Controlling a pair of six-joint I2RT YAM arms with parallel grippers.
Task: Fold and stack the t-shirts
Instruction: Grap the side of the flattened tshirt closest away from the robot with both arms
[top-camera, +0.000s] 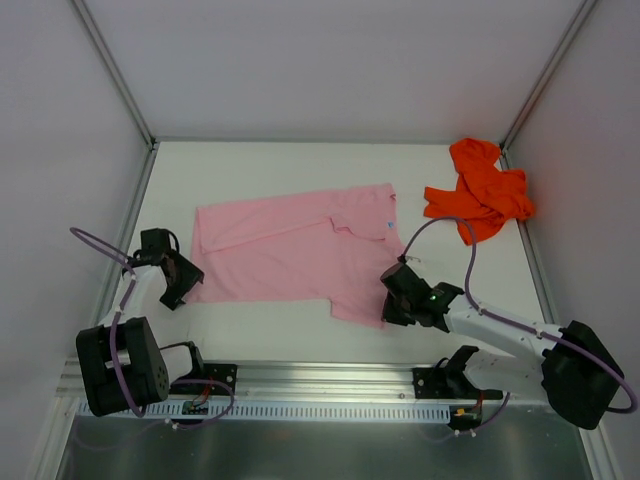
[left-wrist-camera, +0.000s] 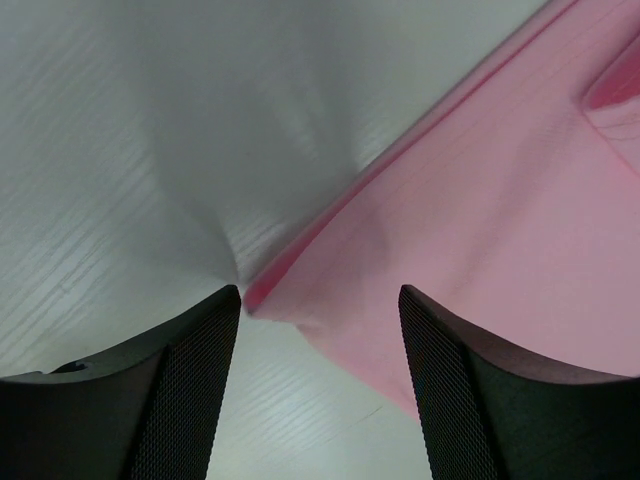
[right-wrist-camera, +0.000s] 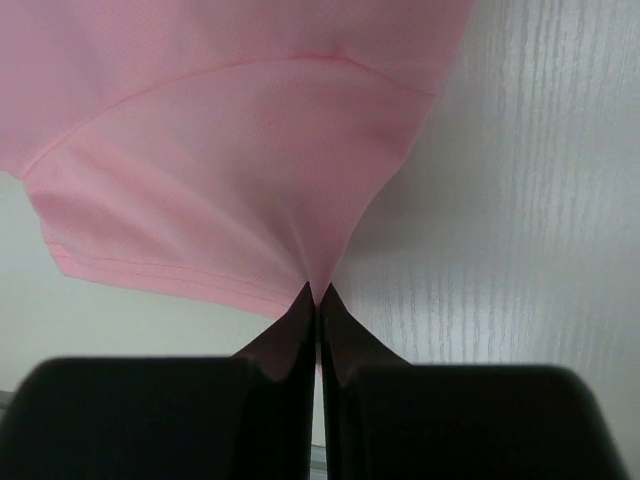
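The light pink t-shirt (top-camera: 300, 250) lies spread flat across the middle of the white table, partly folded over along its far edge. My left gripper (top-camera: 185, 290) stands at its near left corner. In the left wrist view the jaws (left-wrist-camera: 320, 295) are apart, with the shirt's hemmed corner (left-wrist-camera: 300, 300) lying between them and touching neither finger. My right gripper (top-camera: 390, 300) is at the shirt's near right sleeve, and in the right wrist view it (right-wrist-camera: 318, 288) is shut on a pinch of pink cloth (right-wrist-camera: 220, 150) that puckers toward the tips. The orange-red t-shirt (top-camera: 480, 190) sits crumpled at the far right.
White walls with grey frame posts (top-camera: 130, 100) enclose the table (top-camera: 300, 165) on three sides. A slotted metal rail (top-camera: 320, 385) with both arm bases runs along the near edge. Purple cables (top-camera: 440, 225) loop above each arm.
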